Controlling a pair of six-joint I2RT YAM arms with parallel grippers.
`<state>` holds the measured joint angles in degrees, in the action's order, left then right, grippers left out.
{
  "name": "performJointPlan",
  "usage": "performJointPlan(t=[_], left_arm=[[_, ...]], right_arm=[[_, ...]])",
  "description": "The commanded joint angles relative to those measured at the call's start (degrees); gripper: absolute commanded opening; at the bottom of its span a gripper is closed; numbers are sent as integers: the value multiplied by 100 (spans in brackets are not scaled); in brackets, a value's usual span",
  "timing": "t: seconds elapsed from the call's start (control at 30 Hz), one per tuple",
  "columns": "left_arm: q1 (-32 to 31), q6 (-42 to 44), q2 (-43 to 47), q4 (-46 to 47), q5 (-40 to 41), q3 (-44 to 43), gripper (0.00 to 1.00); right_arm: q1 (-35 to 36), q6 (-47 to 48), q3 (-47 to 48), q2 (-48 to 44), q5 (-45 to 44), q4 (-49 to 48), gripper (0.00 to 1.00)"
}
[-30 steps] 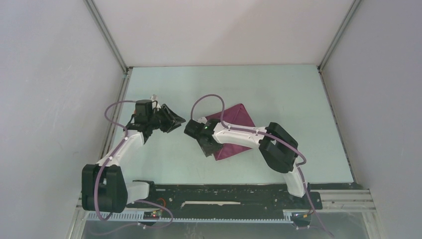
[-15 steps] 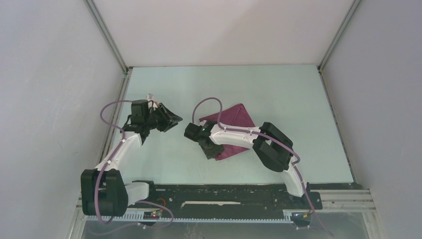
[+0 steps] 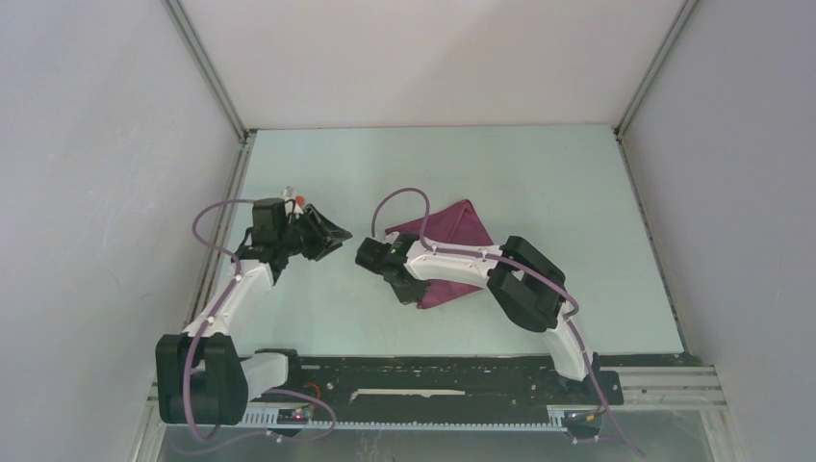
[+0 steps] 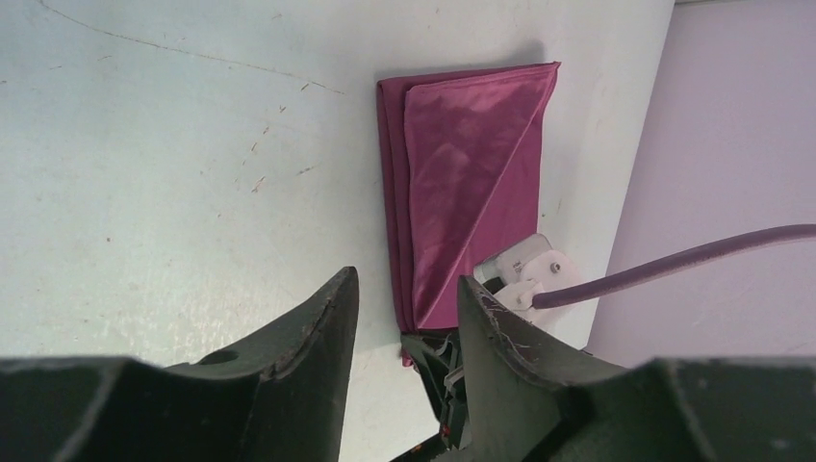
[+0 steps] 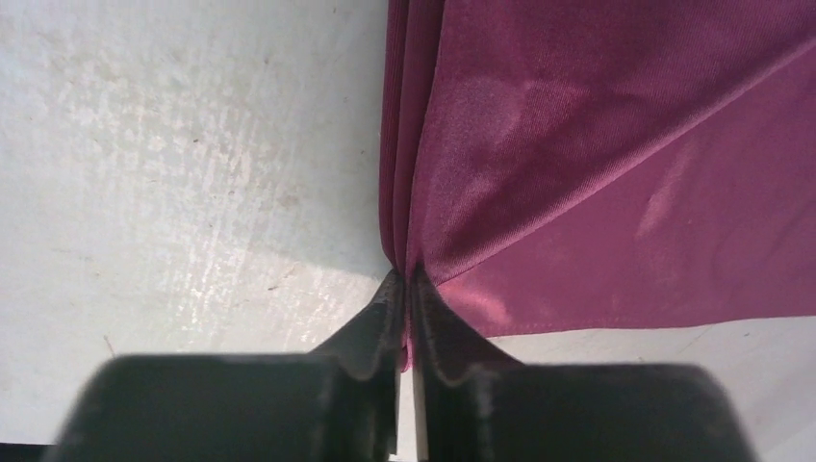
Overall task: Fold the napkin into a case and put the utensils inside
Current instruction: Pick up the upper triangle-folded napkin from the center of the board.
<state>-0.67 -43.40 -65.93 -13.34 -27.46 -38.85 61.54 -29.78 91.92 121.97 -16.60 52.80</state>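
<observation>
1. Since 1 second ago, the right arm [image 3: 462,258] has drawn its elbow in toward the middle and the right gripper [image 5: 405,294] has closed down. The left arm [image 3: 241,284] has eased back toward the left wall. The napkin [image 4: 471,173] has barely shifted.
2. A pale table [image 3: 577,192] fills the floor of the enclosure, and the 2 arms reach onto it from the near edge.
3. The napkin, dark maroon with a slight sheen, lies flat just right of the table's centre, partly under the right arm. It is folded into a layered rectangle with 1 diagonal flap across its top. Its stacked edges run along 1 long side.
4. The right gripper is pinched tight on the napkin's near-left corner, where those stacked edges meet.
5. The left gripper [image 4: 402,294] hangs left of the napkin, well apart from it and pointing toward it. Its fingers are spread and hold nothing.
6. A tiny red and white speck [image 3: 299,199] shows just beyond the left wrist, too small to identify.
7. Judged from this, the folding is partway done. The cloth is layered but looks wider than a narrow case. The utensils are not in it and cannot be clearly seen. Narrowing the fold and loading the utensils remain.
</observation>
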Motion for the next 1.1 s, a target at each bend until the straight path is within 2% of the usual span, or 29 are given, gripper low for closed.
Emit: performJointPlan(t=[0.0, 0.03, 0.17, 0.2, 0.23, 0.3, 0.47, 0.67, 0.87, 0.97, 1.07], left_arm=[[49, 158, 134, 100, -132, 35, 49], [49, 127, 99, 158, -159, 62, 50], [49, -300, -256, 816, -672, 299, 56], [49, -467, -427, 1047, -804, 361, 69], [49, -627, -541, 1256, -887, 429, 74], [49, -893, -724, 1699, -977, 534, 77], [-142, -1838, -1221, 2911, -973, 763, 81], [-836, -2976, -2269, 4478, -587, 717, 81], [-1155, -2938, -3031, 4632, -147, 296, 81], [-1197, -2909, -3324, 4649, -22, 160, 74], [-1213, -2842, -3461, 4657, 99, 83, 63]], right_arm=[[-128, 55, -172, 74, -219, -199, 4], [-173, 139, -181, -36, -103, -295, 0], [-457, 547, -261, -492, 900, -767, 0], [-543, 602, -390, -664, 1196, -935, 0], [-642, 604, -511, -833, 1504, -1104, 0], [-848, 556, -725, -1081, 2089, -1290, 0], [-1130, 635, -1017, -1456, 2544, -1382, 0], [-1282, 737, -1180, -1754, 2765, -1405, 0], [-1408, 814, -1356, -1916, 2849, -1536, 0], [-1481, 838, -1431, -1963, 2933, -1589, 0], [-1515, 861, -1455, -1992, 2992, -1643, 0]])
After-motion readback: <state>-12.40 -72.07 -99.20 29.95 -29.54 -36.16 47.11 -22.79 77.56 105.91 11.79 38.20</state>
